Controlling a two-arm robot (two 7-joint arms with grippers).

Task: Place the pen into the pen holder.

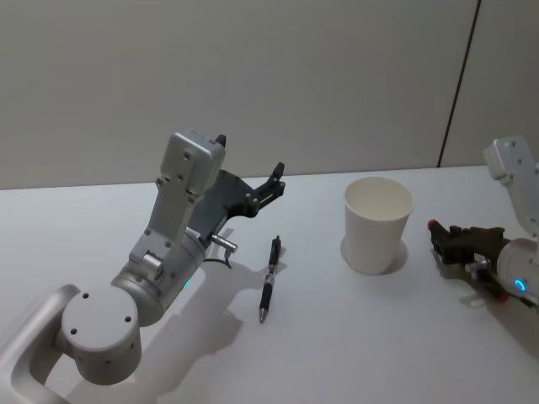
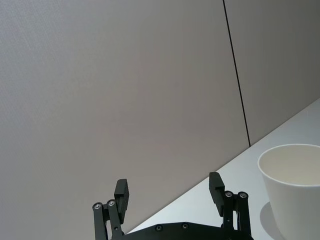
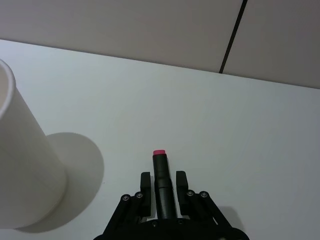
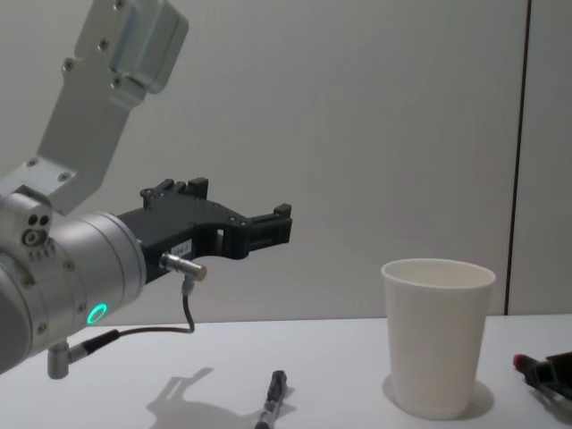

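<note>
The pen (image 1: 269,290) lies flat on the tabletop (image 1: 354,337), left of the upright white pen holder (image 1: 377,225) and apart from it. The left gripper (image 2: 168,184) hangs in the air near the pen, jaws spread and empty. The right gripper (image 3: 163,176) sits low beside the holder's other side, jaws closing around a dark red-tipped marker (image 3: 160,160)

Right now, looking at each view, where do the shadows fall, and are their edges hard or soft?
Head view: the left arm's soft shadow reaches towards the pen on the table. Chest view: the open left tool throws a faint patch below itself. Right wrist view: the pen holder casts a broad, soft-edged shadow towards the right tool, still slightly open around a red-tipped black stick.
</note>
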